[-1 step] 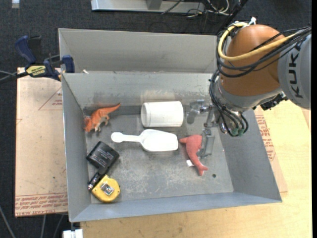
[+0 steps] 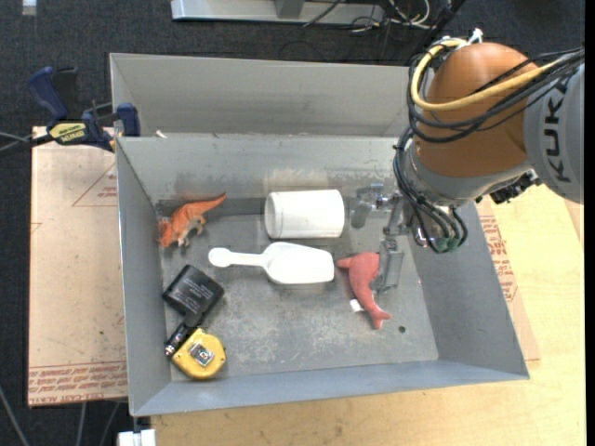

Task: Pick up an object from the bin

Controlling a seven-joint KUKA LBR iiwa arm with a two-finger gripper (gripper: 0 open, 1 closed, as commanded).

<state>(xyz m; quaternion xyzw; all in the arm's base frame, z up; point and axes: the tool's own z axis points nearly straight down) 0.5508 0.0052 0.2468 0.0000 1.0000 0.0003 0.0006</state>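
Note:
My gripper (image 2: 389, 266) hangs below the orange wrist cover at the bin's right side, its lower end down against the upper right part of a pink fish-shaped toy (image 2: 365, 288). That toy lies flat on the bin floor with its tail toward the front. Left of it lies a white plastic scoop (image 2: 284, 263), handle pointing left. Just behind the scoop a white cylinder (image 2: 304, 214) lies on its side, close to the gripper's upper metal parts.
An orange toy dinosaur (image 2: 187, 219) stands at the left rear. A black box-like item (image 2: 192, 292) and a yellow tape measure (image 2: 198, 354) lie at the front left. The bin's right wall slopes up close beside the arm.

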